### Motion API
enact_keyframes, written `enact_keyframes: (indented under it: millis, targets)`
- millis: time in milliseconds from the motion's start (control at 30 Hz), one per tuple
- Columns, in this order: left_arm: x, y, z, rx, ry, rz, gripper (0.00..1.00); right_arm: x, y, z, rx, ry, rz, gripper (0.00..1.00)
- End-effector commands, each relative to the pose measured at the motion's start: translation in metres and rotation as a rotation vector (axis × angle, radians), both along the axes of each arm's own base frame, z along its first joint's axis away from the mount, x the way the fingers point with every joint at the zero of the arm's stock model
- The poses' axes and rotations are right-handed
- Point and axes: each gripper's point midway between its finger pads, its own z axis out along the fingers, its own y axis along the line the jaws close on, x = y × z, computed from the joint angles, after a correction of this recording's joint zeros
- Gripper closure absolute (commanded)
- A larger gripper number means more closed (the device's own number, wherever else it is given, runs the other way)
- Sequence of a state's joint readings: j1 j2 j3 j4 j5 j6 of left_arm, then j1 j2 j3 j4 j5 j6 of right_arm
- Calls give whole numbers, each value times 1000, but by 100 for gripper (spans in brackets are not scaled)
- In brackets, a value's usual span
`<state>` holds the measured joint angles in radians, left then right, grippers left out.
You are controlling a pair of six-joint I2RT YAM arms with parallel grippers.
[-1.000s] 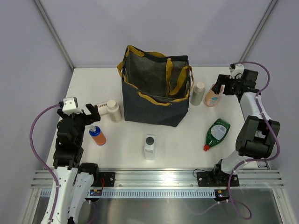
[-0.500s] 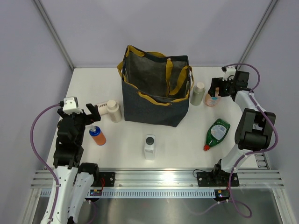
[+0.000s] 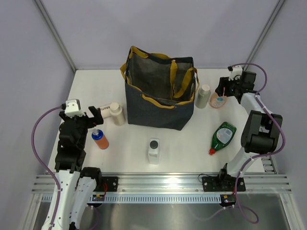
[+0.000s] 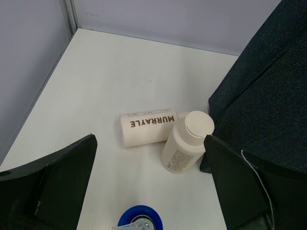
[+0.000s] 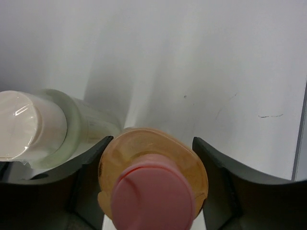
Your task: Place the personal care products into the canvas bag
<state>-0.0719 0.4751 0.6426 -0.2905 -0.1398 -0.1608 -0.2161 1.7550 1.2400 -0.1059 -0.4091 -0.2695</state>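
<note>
Bottle, peach-pink, upright btwn right hand fingers; contact unclear.

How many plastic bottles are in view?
7. Left of the navy canvas bag: cream labelled bottle, beige bottle, orange bottle. In front: white bottle. Right: pale bottle, peach-pink bottle, green bottle.

Bright, even light — right-wrist foreground seemingly blurred.

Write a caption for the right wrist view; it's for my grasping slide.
Right pincer flanks the upright peach-pink bottle from above, with a beige bottle standing beside it on the white table.
</note>
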Motion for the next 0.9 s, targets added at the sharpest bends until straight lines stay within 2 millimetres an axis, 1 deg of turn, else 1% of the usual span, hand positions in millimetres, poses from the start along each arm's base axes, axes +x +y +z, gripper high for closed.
enact_keyframes:
  millis: [0,33,67,133,167,233,267,333,367,433,467,533,567,700,733,800,833,867]
  targets:
    - [5,2,10,14,-41,12,1,14,7,35,5,-124,32,51]
    - [5,2,10,14,-41,12,1,13,8,37,7,-131,34,60]
    - [4,2,9,14,-39,12,1,12,7,41,6,-139,32,73]
    - [4,2,10,14,-41,12,1,9,8,46,6,-149,29,83]
    - [5,2,10,14,-41,12,1,7,9,57,3,-171,30,91]
    - [5,2,9,14,-39,10,1,4,8,66,2,-188,27,99]
    - [5,2,9,14,-39,10,1,1,7,76,1,-209,26,100]
    - [5,2,9,14,-38,9,1,-2,5,86,4,-228,19,100]
    - [5,2,9,13,-39,9,1,-5,5,94,3,-246,17,100]
    - [5,2,10,13,-41,7,1,-8,3,103,8,-257,9,100]
    - [5,2,10,13,-41,7,1,-12,0,114,5,-279,2,100]
    - [5,1,9,13,-39,6,1,-16,-1,125,13,-292,-8,100]
    - [5,1,9,13,-39,6,1,-20,-3,136,13,-309,-14,100]
    - [5,1,10,13,-41,3,1,-29,-1,166,32,-345,-21,100]
    - [5,1,9,13,-39,3,1,-31,1,176,33,-360,-17,100]
    - [5,1,10,13,-41,4,1,-34,3,184,48,-367,-21,100]
    - [5,1,9,13,-39,4,1,-35,3,193,50,-382,-22,100]
    - [5,1,10,13,-41,4,1,-37,4,197,57,-386,-20,100]
